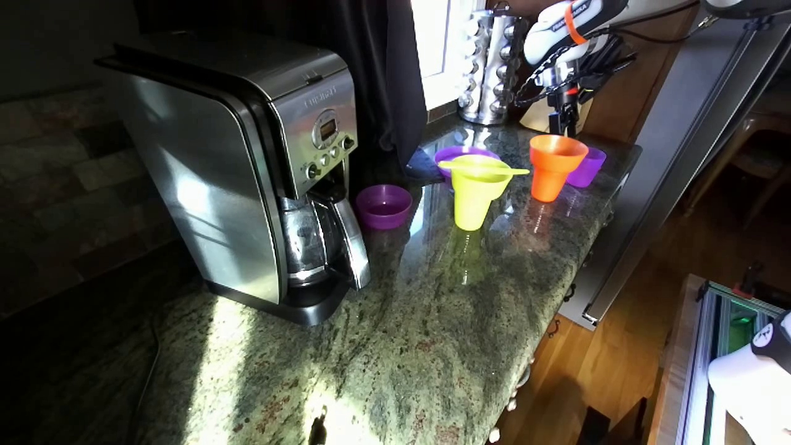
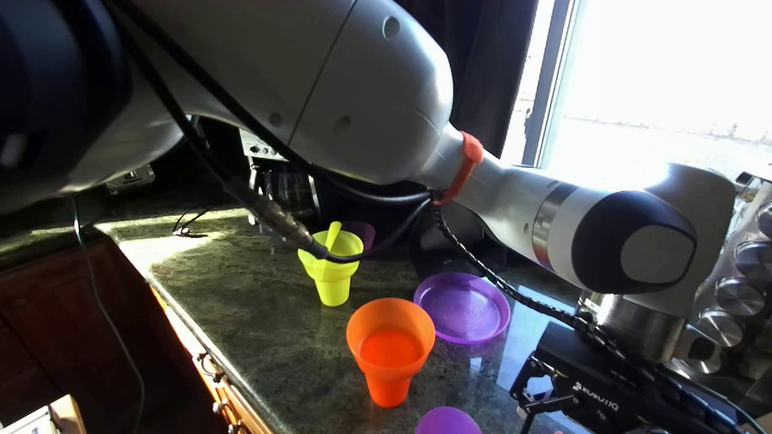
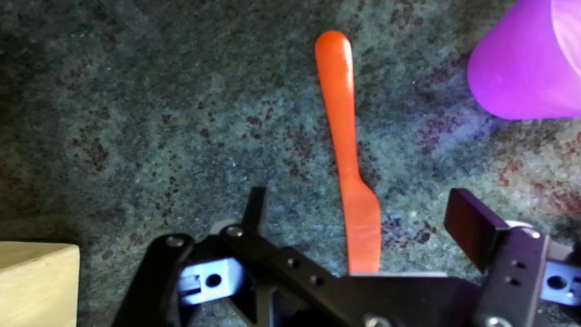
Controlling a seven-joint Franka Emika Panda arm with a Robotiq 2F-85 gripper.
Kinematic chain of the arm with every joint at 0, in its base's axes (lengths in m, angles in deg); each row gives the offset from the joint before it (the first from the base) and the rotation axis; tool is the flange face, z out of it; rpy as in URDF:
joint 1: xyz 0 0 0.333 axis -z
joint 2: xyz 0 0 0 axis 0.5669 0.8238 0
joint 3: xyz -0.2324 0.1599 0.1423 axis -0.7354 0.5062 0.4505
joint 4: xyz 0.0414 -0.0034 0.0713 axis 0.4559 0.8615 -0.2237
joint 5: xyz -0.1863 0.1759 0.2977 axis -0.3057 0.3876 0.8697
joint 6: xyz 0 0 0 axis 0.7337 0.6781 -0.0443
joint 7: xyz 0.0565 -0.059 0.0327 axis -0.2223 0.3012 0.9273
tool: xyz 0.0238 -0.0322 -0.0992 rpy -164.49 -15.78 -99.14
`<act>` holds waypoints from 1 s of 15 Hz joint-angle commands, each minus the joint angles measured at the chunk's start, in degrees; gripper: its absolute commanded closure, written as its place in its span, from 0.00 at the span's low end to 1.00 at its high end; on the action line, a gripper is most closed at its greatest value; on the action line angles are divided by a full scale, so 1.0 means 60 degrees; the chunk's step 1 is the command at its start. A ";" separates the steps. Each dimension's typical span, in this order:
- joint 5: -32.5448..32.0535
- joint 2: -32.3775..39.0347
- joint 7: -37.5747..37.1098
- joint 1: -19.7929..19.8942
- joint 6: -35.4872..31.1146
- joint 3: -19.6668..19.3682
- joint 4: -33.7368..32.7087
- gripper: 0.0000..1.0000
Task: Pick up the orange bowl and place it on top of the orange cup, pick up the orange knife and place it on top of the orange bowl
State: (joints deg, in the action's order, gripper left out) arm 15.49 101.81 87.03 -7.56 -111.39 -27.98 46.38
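The orange bowl (image 1: 561,148) sits on top of the orange cup (image 1: 546,186) on the counter. The bowl (image 2: 391,325) and the cup (image 2: 389,387) also show stacked in an exterior view. The orange knife (image 3: 343,136) lies flat on the counter in the wrist view, its blade end hidden by the gripper body. It is hidden in both exterior views. My gripper (image 3: 361,211) is open and empty, with the blade between its fingers and touching neither. In an exterior view the gripper (image 1: 565,120) points down behind the orange stack.
A purple cup (image 3: 522,68) stands right of the knife. A wooden block (image 3: 41,281) is at lower left. A yellow stack (image 1: 473,204) with a yellow utensil, a purple plate (image 2: 461,307), a purple bowl (image 1: 384,207) and a coffee maker (image 1: 247,173) share the counter.
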 commanded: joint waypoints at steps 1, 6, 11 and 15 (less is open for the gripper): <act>-0.0217 0.0563 0.0374 0.0202 0.0546 0.0189 -0.0697 0.00; -0.0370 0.0789 0.0530 0.0135 0.0654 0.0249 -0.0804 0.00; -0.0518 0.1082 0.0549 0.0089 0.1011 0.0307 -0.1072 0.14; -0.0624 0.1294 0.0507 0.0056 0.1184 0.0319 -0.1288 0.15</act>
State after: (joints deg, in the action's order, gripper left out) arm 12.95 107.24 89.36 -7.67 -106.92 -26.67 42.00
